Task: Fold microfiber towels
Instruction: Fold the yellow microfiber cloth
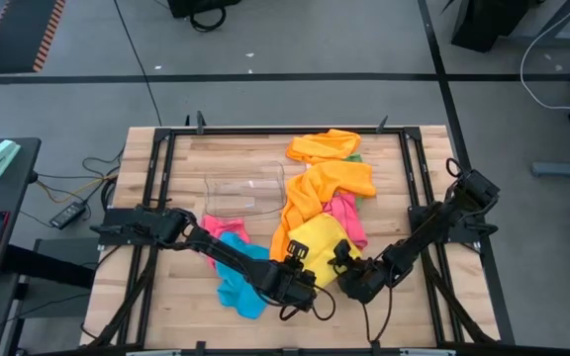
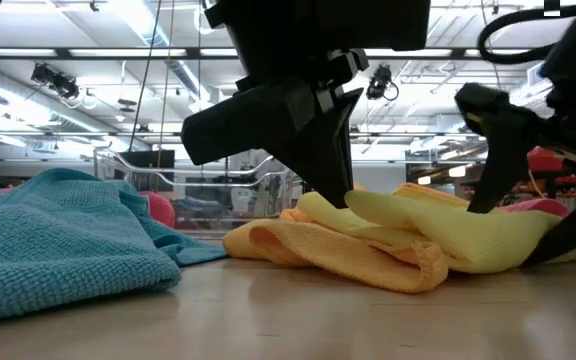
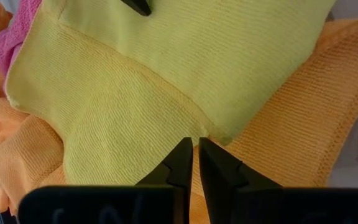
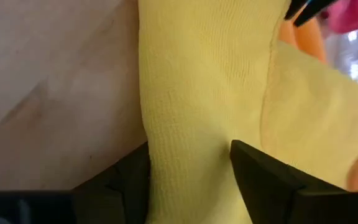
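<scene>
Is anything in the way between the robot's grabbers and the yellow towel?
Nothing visible. The left gripper is pinched shut on the orange towel at the yellow towel's edge, and the right gripper has the yellow towel between its fingers.

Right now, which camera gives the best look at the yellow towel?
The left wrist view: the yellow towel fills it, with edges and folds clear. The high view shows it whole but small, between both grippers. The low view shows it edge-on, crumpled. The right wrist view shows a large part of it, close up.
</scene>
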Robot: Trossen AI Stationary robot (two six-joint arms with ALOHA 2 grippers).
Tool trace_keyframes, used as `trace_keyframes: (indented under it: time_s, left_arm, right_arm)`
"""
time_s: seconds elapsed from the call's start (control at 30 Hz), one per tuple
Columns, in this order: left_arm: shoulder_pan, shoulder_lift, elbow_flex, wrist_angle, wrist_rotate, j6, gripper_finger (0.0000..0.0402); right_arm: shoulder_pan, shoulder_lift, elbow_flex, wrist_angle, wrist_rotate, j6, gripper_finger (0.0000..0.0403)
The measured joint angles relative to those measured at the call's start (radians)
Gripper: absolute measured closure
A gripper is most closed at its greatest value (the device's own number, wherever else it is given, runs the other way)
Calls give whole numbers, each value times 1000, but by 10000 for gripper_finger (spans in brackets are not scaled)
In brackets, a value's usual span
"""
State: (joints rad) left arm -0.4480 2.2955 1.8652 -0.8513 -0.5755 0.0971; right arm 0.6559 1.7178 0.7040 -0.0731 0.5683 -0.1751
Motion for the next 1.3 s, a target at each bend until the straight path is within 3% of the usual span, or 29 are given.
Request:
trace_keyframes:
  time_s: [0.27, 0.47, 0.67, 0.83, 0.97, 1.13, 1.3]
  left_arm:
    - [-22, -45, 0, -8, -12, 15, 369]
    - [-41, -96, 2, -34, -13, -40, 376]
    - [-54, -123, 2, -92, -15, -88, 369]
    - [-57, -126, 1, -110, -14, -99, 372]
    - [-56, -126, 1, -116, -14, -112, 378]
    - [-54, -126, 1, -115, -14, -115, 373]
    - [-52, -126, 1, -116, -14, -117, 368]
  right_arm:
    - [-11, -4, -1, -1, -84, 55, 316]
    - [-11, -85, -5, -39, -286, 179, 386]
    - [-1, -201, -4, -64, -606, 435, 392]
    - [70, -246, -4, -68, -863, 714, 392]
    - [160, -273, -3, -83, -902, 793, 392]
    - [133, -261, -3, -107, -889, 812, 392]
    - [51, -216, -3, -107, -1095, 852, 392]
